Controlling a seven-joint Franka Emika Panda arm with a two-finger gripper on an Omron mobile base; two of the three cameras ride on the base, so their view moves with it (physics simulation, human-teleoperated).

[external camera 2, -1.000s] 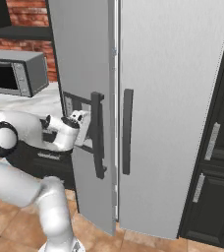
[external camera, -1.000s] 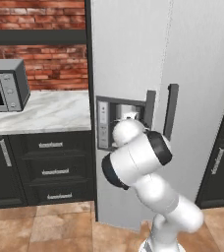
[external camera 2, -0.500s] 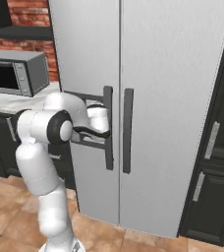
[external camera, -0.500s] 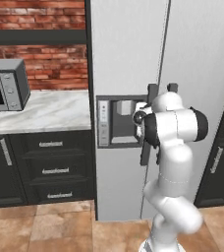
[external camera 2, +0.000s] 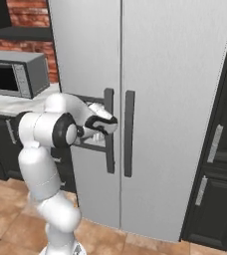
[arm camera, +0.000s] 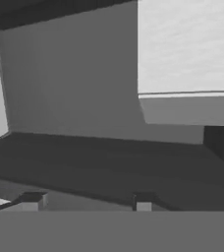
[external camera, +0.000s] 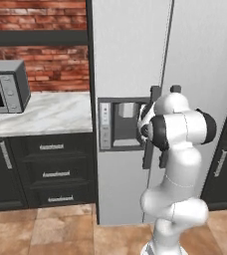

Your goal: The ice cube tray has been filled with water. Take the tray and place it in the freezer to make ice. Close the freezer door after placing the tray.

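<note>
The freezer door [external camera 2: 88, 99] looks shut, and my gripper [arm camera: 87, 202] is up against its dark dispenser panel [external camera: 120, 123], near the handle [external camera 2: 109, 130]. If I pull away crooked, I could catch the handle and swing the door open. My fingers [arm camera: 31, 201] stand partly apart and hold nothing. I cannot see the ice tray.
</note>
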